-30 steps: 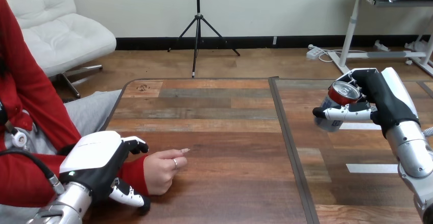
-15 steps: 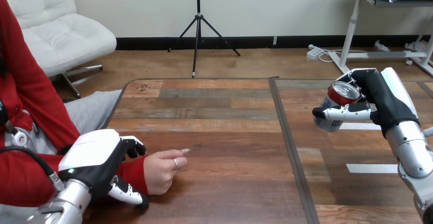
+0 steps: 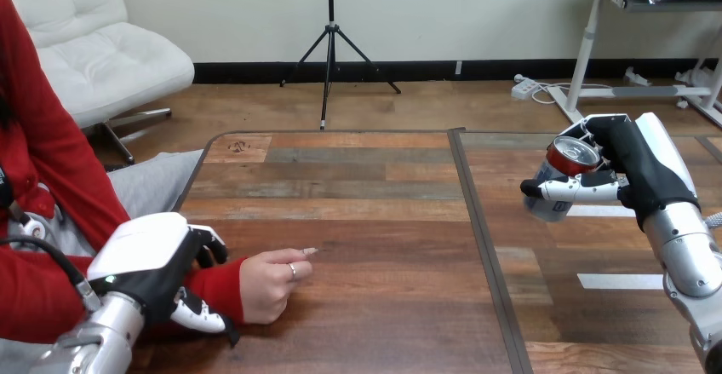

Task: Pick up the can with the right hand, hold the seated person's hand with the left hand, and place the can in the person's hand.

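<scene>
Well, fingers (image 3: 579, 190) of our right hand (image 3: 638, 169) wrap the red-topped silver can (image 3: 558, 169); the person's hand (image 3: 268, 284), wrist (image 3: 217, 287) being clasped by our left hand (image 3: 149, 263), sits well left of them.

Can (image 3: 558, 178) held up at the right, wrist (image 3: 220, 293) being clasped at the left.
The right hand (image 3: 634, 174) grips the can (tilted, top facing the camera) above the table (image 3: 366, 187). Well apart from it, the left hand (image 3: 145, 267) curls fingers and thumb round the red-sleeved wrist of the person's hand (image 3: 268, 284), which rests loosely closed on the wood.
</scene>
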